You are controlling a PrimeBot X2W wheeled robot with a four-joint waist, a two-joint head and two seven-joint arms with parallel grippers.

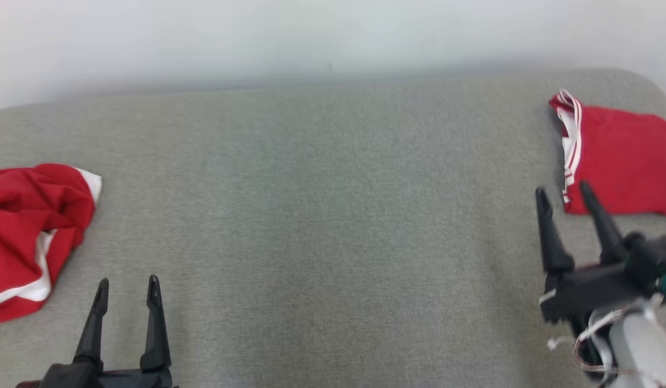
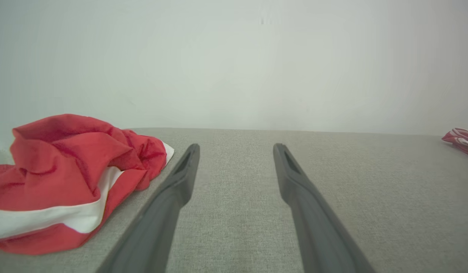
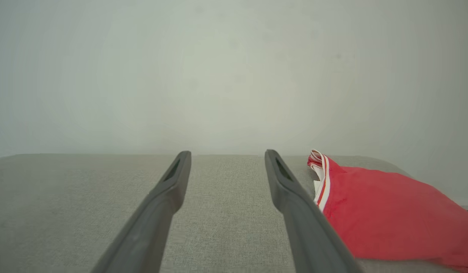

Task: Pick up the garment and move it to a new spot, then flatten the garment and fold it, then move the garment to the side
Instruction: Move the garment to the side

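A crumpled red garment with white bands (image 1: pixel 31 231) lies at the left edge of the grey surface; the left wrist view has it (image 2: pixel 67 178) just left of the fingers. My left gripper (image 1: pixel 128 288) stands open at the lower left, a little right of that heap, holding nothing. A second red garment with white striped trim (image 1: pixel 618 156) lies flat and folded at the far right. My right gripper (image 1: pixel 564 194) is open just in front of its near left corner, with its right finger (image 3: pixel 306 220) next to the cloth (image 3: pixel 389 220). Nothing sits between either pair of fingers.
The grey fabric-covered surface (image 1: pixel 322 215) stretches wide between the two garments. A pale wall (image 1: pixel 333 37) runs along its far edge. The surface's far right corner (image 1: pixel 640 81) is rounded.
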